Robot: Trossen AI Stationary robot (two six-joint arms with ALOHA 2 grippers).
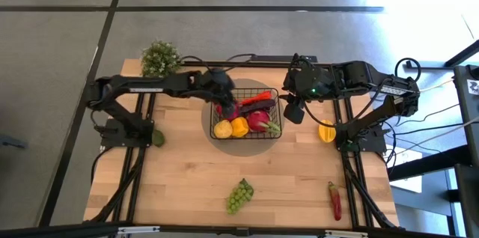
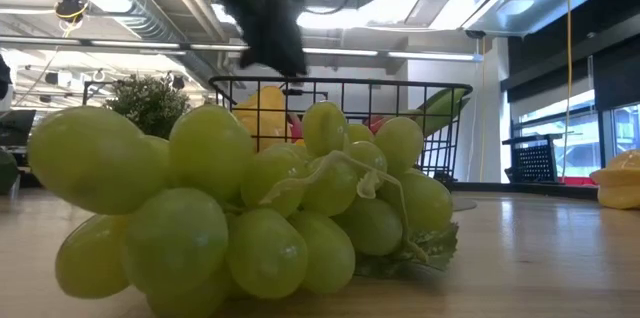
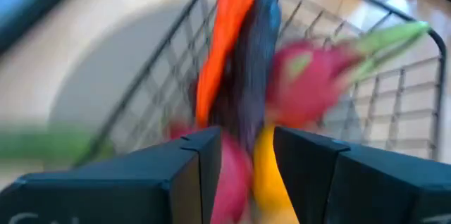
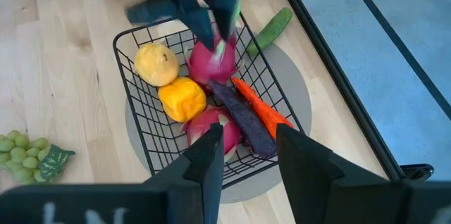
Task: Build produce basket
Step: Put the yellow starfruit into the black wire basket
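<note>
The black wire basket (image 1: 277, 96) stands on a round grey mat at the table's middle. In it lie a lemon (image 4: 155, 64), a yellow pepper (image 4: 182, 98), two pink dragon fruits (image 4: 210, 62) (image 4: 211, 127), a purple eggplant (image 4: 243, 122) and an orange carrot (image 4: 264, 111). A green cucumber (image 4: 271, 28) lies against the basket's rim from outside. My left gripper (image 3: 246, 139) hangs open just above the basket's far left part, over one dragon fruit, touching nothing. My right gripper (image 4: 250, 139) stands open and raised beside the basket's right side.
Green grapes (image 1: 239, 195) lie near the table's front edge, a red chili (image 1: 334, 200) at the front right. A yellow fruit (image 1: 327, 131) sits by the right arm's base, a green one (image 1: 157, 138) by the left arm's. A potted plant (image 1: 159, 58) stands at the far left.
</note>
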